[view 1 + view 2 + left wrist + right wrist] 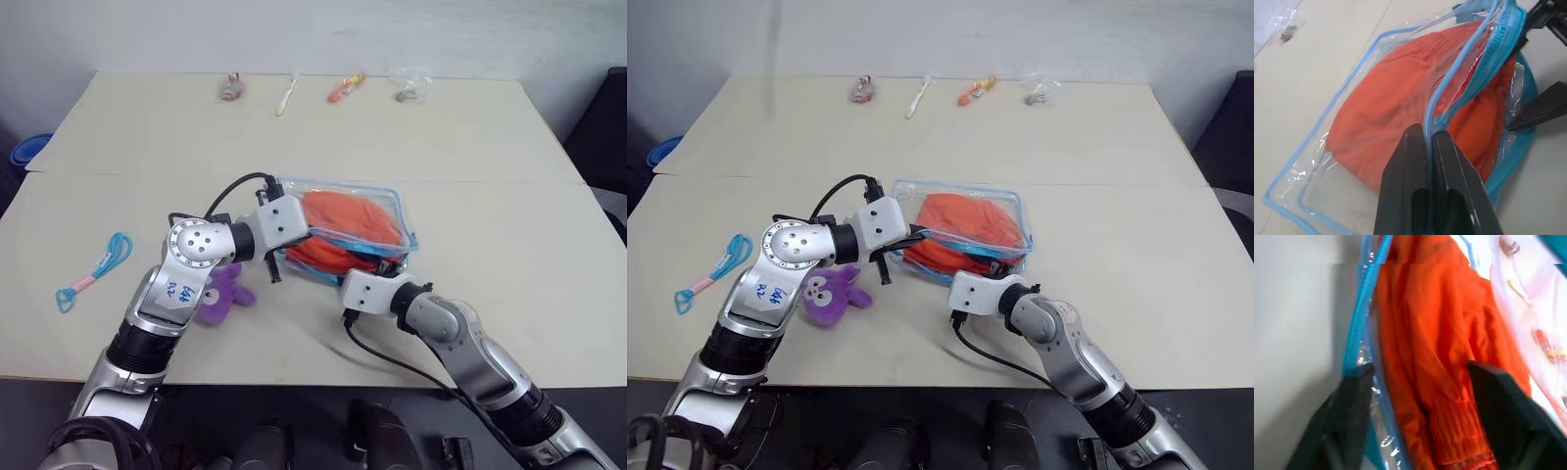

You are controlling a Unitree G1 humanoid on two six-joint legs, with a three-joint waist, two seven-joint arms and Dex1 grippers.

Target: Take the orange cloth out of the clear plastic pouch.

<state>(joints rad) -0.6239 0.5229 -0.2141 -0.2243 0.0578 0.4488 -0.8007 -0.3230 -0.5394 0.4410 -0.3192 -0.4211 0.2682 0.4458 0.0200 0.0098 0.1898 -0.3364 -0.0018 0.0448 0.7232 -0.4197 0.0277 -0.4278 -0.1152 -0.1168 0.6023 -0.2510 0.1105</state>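
The clear plastic pouch [286, 186] with light blue edging lies at the table's middle, its zipper mouth toward me. Inside it bunches the orange cloth [353, 217], also seen through the plastic [1386, 98]. My left gripper [1427, 131] is shut on the pouch's upper blue zipper edge and holds that flap up. My right gripper [1418, 367] is open at the mouth from the near side. Its two fingers [1540, 105] stand wide apart on either side of the orange cloth [1425, 333], one of them against the lower blue edge.
A purple plush toy [225, 292] lies just left of the pouch under my left forearm. A blue and pink loop [98, 266] lies at the near left. Several small items, among them a tiny clear bag [411, 88], line the far edge.
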